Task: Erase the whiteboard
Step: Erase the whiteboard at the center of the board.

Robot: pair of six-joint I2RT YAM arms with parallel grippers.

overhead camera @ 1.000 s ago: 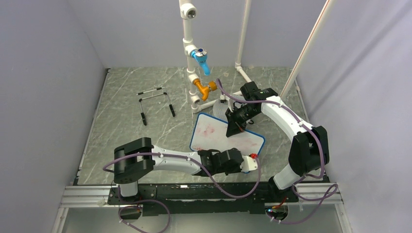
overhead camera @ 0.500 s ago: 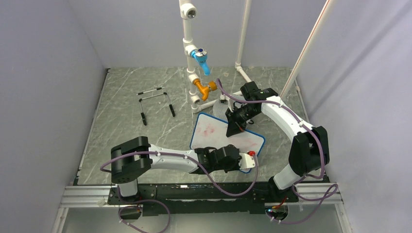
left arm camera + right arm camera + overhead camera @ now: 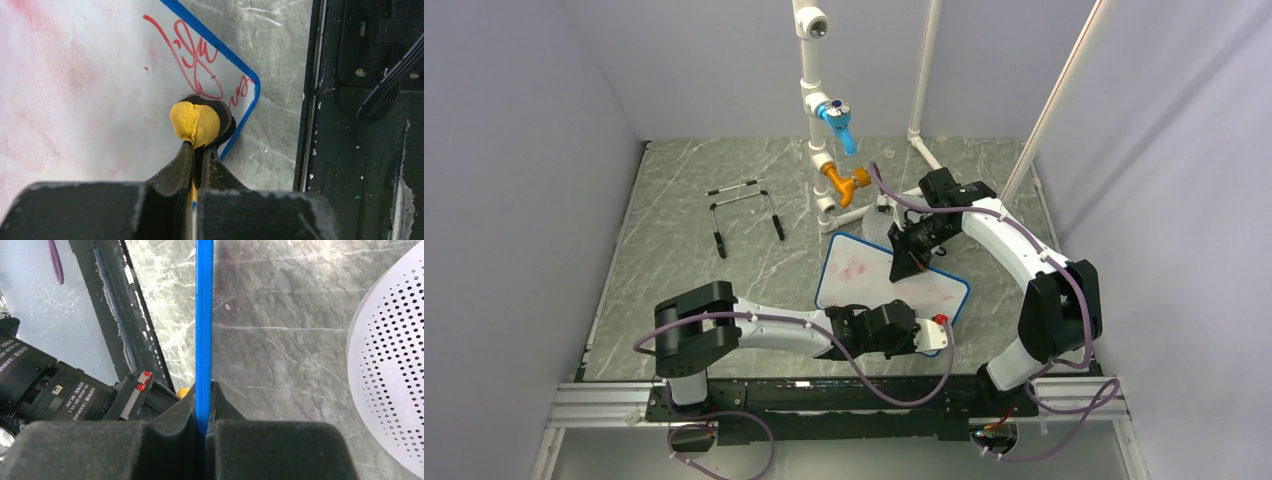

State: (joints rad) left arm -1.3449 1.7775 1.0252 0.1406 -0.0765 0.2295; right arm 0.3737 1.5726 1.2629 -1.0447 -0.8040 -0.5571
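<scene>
Near the front edge of the table, between our two arms, sits the whiteboard. Our right gripper is clenched on its thin blue frame at the far side, just beside the perforated disc. Our left gripper grasps a small yellow eraser pad and presses it at the board's near corner, touching the tail of the red writing.

We see three risks. The pad sits close to the frame, so a stroke outward would likely run off the board onto bare table. We pinch the pad only by its lower end, so a hard drag could twist it out of the fingers. The right grip holds only a narrow edge, so a sideways push might pivot the board. Pink smears over the wiped area suggest light passes spread ink instead of lifting it.
</scene>
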